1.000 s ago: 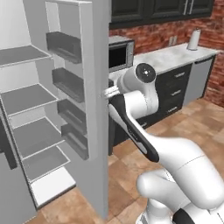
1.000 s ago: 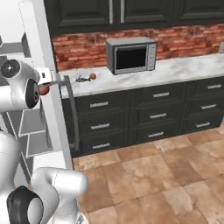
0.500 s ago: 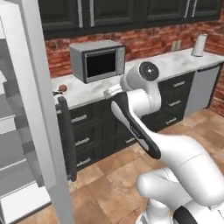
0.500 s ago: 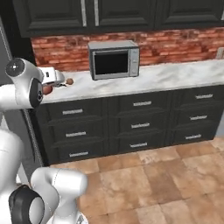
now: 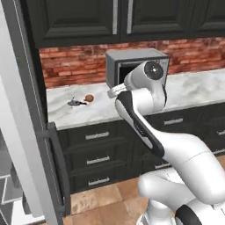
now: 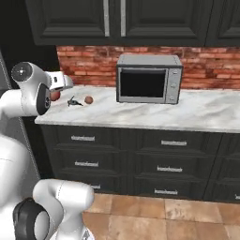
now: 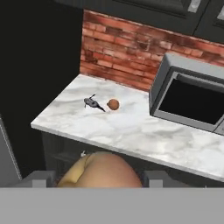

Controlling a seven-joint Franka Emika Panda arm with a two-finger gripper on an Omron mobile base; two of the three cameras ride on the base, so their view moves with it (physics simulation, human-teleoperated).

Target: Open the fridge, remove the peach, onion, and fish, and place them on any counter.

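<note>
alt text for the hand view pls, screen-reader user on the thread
The gripper holds a round orange-tan fruit or bulb low in the frame, in front of the edge of a white marbled counter. On the counter lie a small dark fish and a small brownish ball beside it, with a microwave to the right against a red brick wall.

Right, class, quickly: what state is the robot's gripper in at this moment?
Gripper: shut on a round orange-tan item, likely the onion or peach; which one cannot be told.
</note>
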